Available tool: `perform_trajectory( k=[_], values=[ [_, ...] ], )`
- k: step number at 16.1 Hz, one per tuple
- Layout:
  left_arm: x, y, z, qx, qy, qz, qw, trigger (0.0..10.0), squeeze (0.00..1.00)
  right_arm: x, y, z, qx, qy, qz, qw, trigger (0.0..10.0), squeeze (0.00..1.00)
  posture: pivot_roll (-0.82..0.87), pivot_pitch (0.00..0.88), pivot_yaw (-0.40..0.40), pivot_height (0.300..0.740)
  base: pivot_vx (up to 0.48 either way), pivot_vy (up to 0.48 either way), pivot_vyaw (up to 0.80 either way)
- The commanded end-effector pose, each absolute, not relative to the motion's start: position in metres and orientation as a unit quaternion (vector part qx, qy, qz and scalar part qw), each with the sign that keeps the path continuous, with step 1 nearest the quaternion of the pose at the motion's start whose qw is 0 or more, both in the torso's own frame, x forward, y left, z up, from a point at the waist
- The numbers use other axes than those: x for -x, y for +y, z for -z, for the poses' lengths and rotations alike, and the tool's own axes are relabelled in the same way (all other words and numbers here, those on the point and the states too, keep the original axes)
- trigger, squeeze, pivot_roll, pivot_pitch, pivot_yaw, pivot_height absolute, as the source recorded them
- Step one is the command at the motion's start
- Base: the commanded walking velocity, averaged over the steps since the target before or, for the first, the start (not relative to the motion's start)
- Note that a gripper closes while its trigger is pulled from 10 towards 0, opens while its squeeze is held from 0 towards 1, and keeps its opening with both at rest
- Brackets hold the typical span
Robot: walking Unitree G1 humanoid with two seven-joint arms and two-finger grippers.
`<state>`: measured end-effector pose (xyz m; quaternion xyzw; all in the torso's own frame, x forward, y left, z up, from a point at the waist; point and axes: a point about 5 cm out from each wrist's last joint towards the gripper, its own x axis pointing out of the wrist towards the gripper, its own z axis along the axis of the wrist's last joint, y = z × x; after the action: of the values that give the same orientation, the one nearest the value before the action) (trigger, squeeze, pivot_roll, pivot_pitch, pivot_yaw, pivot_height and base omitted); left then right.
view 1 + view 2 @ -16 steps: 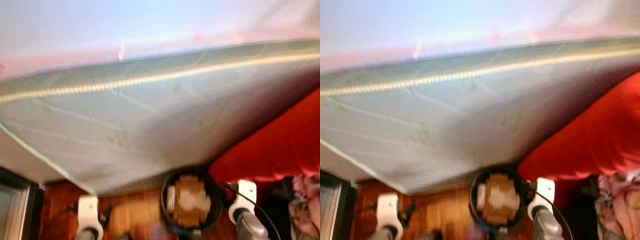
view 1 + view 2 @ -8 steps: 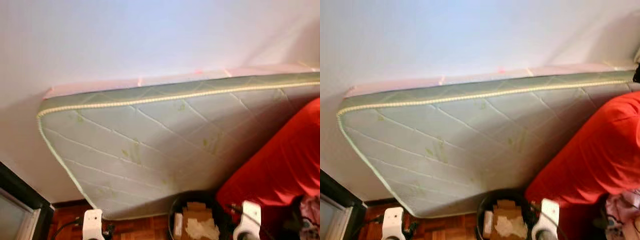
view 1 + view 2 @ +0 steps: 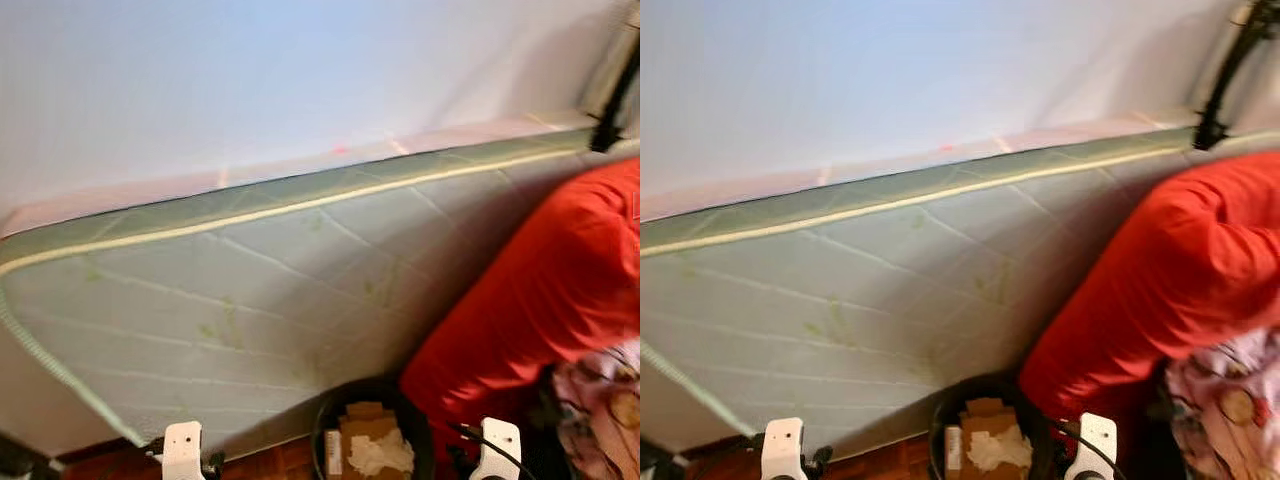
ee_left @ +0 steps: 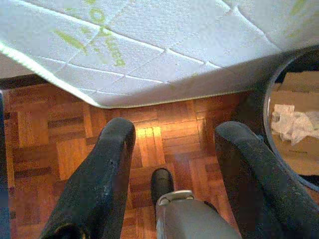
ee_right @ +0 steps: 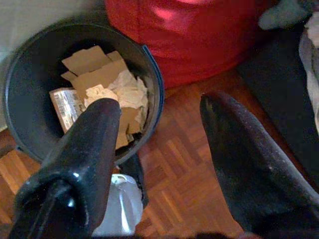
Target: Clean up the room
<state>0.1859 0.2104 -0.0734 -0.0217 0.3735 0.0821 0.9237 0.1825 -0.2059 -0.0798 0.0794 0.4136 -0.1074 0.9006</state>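
A black round bin [image 3: 328, 415] stands on the parquet floor just ahead, between my two arms, holding cardboard pieces and crumpled paper [image 3: 378, 452]. My left gripper [image 4: 174, 132] hangs open over bare floor beside the mattress's lower corner, with the bin's rim [image 4: 269, 94] off to one side. My right gripper [image 5: 160, 103] is open above the bin's edge [image 5: 152, 74] and holds nothing. The white wrist mounts [image 3: 183, 446] of both arms sit at the bottom of the eye views.
A pale green quilted mattress [image 3: 250, 300] leans on its side against the white wall. A red beanbag [image 3: 530, 300] rests against it on the right, with patterned clothes [image 3: 600, 395] beside it. A black stand [image 3: 1225, 80] rises at the far right.
The whole picture has shifted: the camera tilted up, then swung right, and the blur has cleared. The bin stays between my arms; both grippers hang as before.
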Motion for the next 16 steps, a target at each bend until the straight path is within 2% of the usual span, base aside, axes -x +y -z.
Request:
perform_trajectory(
  k=[1, 7, 9, 16],
  values=[
    [-0.186, 0.214, 0.073, 0.019, 0.375, -0.089, 0.923, 10.0, 0.0, -0.184, -0.204, 0.08, -0.074, 0.417, 0.101, 0.9, 10.0, 0.0, -0.02, 0.068, -0.013, 0.74, 0.0, 0.0, -0.61],
    [-0.183, 0.218, 0.074, 0.007, 0.381, -0.084, 0.921, 10.0, 0.0, -0.179, -0.207, 0.082, -0.075, 0.428, 0.111, 0.894, 10.0, 0.0, -0.01, 0.096, -0.015, 0.74, 0.0, 0.0, -0.61],
    [-0.18, 0.218, 0.076, 0.006, 0.386, -0.086, 0.918, 10.0, 0.0, -0.172, -0.211, 0.085, -0.072, 0.437, 0.115, 0.889, 10.0, 0.0, -0.01, 0.096, -0.022, 0.74, 0.0, -0.48, -0.61],
    [-0.173, 0.217, 0.079, 0.015, 0.395, -0.091, 0.914, 10.0, 0.0, -0.164, -0.206, 0.089, -0.07, 0.453, 0.105, 0.883, 10.0, 0.0, 0.0, 0.084, -0.033, 0.74, 0.0, 0.0, -0.61]
  ],
)
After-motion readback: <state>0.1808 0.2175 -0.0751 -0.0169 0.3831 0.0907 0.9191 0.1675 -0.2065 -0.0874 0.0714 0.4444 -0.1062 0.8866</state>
